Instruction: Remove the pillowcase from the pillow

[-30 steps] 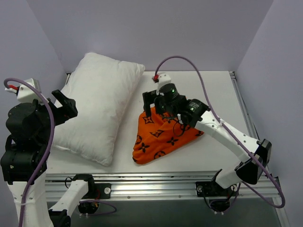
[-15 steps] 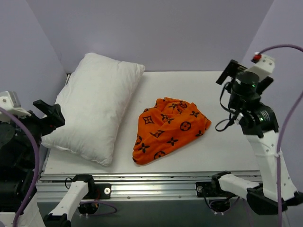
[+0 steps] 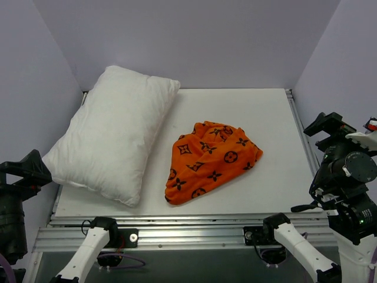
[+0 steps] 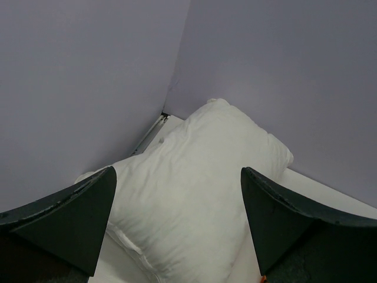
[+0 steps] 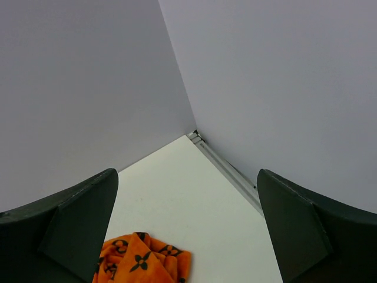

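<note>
My left claw (image 4: 177, 177) and right claw (image 5: 187, 177) hang spread and empty at the left and right frame edges, well apart from the pillowcase (image 3: 212, 160) lying centre-frame, right of the bare pillow (image 3: 115, 138).

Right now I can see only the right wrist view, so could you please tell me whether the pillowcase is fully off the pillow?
Observer: Yes. The pillowcase lies crumpled on the table, apart from the bare white pillow.
Operator: Thank you. Where does the pillow lie?
Observer: Along the table's left side, reaching into the far left corner.
Operator: And how is the left pincer?
Observer: The left pincer is open and holds nothing. It sits off the table's near left corner, facing the pillow.
</note>
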You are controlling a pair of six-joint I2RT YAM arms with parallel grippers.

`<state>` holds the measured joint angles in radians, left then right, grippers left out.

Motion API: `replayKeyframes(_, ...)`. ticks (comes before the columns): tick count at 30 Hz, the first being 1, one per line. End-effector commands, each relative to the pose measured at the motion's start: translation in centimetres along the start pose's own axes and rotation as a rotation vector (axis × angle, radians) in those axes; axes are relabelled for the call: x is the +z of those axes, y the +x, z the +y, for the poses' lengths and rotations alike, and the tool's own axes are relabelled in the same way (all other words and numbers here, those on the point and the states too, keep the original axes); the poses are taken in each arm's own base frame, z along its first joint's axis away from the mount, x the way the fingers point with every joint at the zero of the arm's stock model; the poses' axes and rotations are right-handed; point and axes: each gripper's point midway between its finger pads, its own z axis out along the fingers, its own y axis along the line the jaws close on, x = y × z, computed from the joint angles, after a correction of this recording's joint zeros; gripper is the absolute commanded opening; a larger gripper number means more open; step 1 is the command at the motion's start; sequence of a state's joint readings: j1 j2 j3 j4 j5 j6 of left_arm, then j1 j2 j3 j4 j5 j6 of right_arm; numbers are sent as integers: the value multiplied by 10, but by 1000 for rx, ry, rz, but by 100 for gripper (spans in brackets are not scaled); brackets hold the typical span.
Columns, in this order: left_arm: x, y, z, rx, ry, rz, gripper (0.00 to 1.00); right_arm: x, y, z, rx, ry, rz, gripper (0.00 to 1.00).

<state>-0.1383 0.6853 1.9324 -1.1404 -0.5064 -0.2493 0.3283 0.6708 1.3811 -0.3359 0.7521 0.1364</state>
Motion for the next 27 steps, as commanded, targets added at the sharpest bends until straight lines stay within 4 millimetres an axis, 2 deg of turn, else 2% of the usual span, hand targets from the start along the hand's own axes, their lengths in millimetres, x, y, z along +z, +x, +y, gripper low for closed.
replayKeyframes(1, 0, -5, 12, 5, -49, -34, 94, 0, -15, -1, 19, 2, -61, 100)
replayKeyframes(6, 3, 2, 17, 6, -66, -34, 94, 0, -20, 1, 27, -8, -71, 100)
replayKeyframes(22, 18, 20, 6, 19, -35, 7, 94, 7, -8, 13, 12, -37, -52, 100)
replayKeyframes(27, 24, 32, 1, 35, -22, 42, 94, 9, -2, 15, 5, -43, -42, 99)
